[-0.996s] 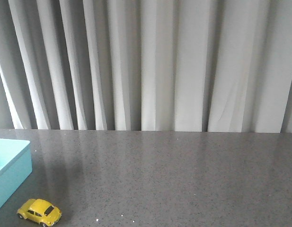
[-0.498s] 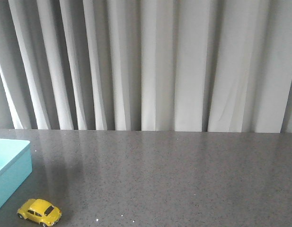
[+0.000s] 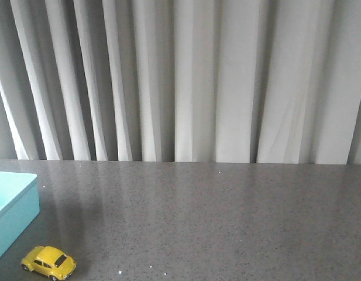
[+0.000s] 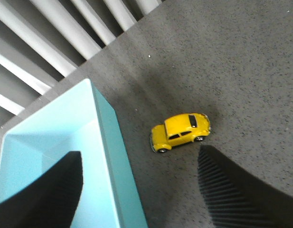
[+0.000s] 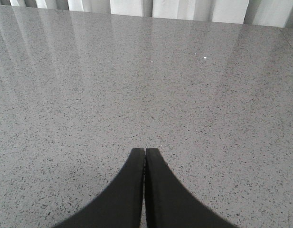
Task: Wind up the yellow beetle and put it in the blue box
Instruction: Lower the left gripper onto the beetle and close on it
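left pincer (image 4: pixel 141 190) spread above yellow beetle (image 4: pixel 180 132)

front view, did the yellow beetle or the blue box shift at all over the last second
Nothing visibly changed. The yellow beetle sits in the same spot on the grey table, just right of the blue box, and neither arm has entered the front view.

Soft, even light; the speckled grey stone bench (image 5: pixel 193 95) shows pale glare streaks near its far edge, everything sharp.
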